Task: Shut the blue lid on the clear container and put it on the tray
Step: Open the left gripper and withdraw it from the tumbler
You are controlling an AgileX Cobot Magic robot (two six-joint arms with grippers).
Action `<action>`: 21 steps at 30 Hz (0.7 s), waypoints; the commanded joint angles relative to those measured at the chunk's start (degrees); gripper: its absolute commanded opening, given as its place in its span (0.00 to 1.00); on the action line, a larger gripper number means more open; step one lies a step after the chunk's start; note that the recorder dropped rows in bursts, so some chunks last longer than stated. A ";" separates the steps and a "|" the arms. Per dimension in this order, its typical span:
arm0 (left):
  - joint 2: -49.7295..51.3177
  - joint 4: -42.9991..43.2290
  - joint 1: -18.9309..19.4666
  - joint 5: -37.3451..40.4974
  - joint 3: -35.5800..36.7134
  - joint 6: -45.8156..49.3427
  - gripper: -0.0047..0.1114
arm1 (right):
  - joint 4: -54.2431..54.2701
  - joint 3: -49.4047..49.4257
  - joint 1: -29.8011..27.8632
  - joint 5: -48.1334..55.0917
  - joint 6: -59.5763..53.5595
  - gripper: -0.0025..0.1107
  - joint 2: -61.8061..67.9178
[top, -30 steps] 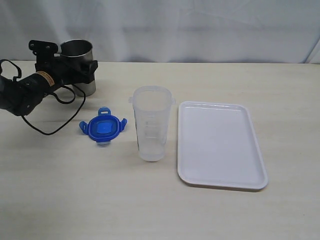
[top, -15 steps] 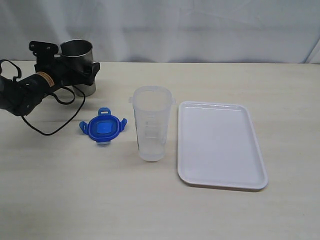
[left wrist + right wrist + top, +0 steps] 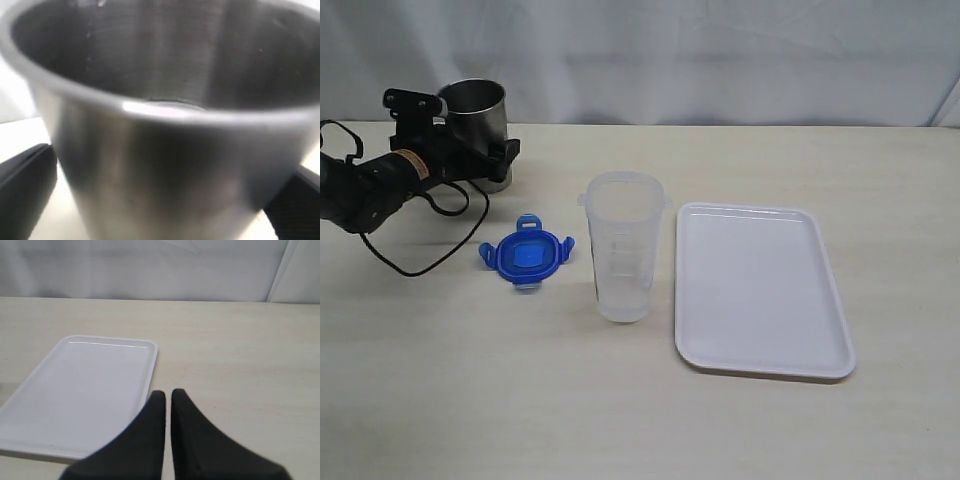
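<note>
Since the earlier frame only the left arm has shifted: its wrist has turned a little at the far left of the tabletop (image 3: 620, 420), and the left gripper (image 3: 480, 160) has spread its jaws, which now stand apart on either side of the grey steel cup (image 3: 478, 108) rather than clamped on it; the left wrist view shows a strip of tabletop between one jaw and the cup wall. The blue lid (image 3: 525, 254), the clear container (image 3: 623, 245) and the tray (image 3: 760, 300) lie where they did. The lid rests flat with its flaps splayed, left of the container and apart from it. The container stands upright and open-topped, just beside the tray's left rim, and the tray is bare. The right gripper (image 3: 167, 410) has its jaws together on nothing, near the tray's right side. The task proper looks not yet begun. Trouble could come first from the cup: if the arm swings toward the lid before it is clear, a jaw may catch the cup and tip or drag it. The arm's loose black cable (image 3: 420, 262) loops close to the lid and could sweep it aside. The lid lies low and flat, so a shallow grasp may slip off, and the tall, light container could topple under an off-centre push
</note>
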 commanded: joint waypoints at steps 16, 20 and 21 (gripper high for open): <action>-4.95 -7.44 2.87 -11.53 14.40 5.92 0.95 | 0.22 0.17 0.04 0.09 0.31 0.06 -0.31; -7.21 -5.08 2.98 -12.93 18.80 6.12 0.95 | 0.22 0.17 0.04 0.09 0.31 0.06 -0.31; -8.14 -4.96 2.98 -15.10 21.06 6.12 0.95 | 0.22 0.17 0.04 0.09 0.31 0.06 -0.31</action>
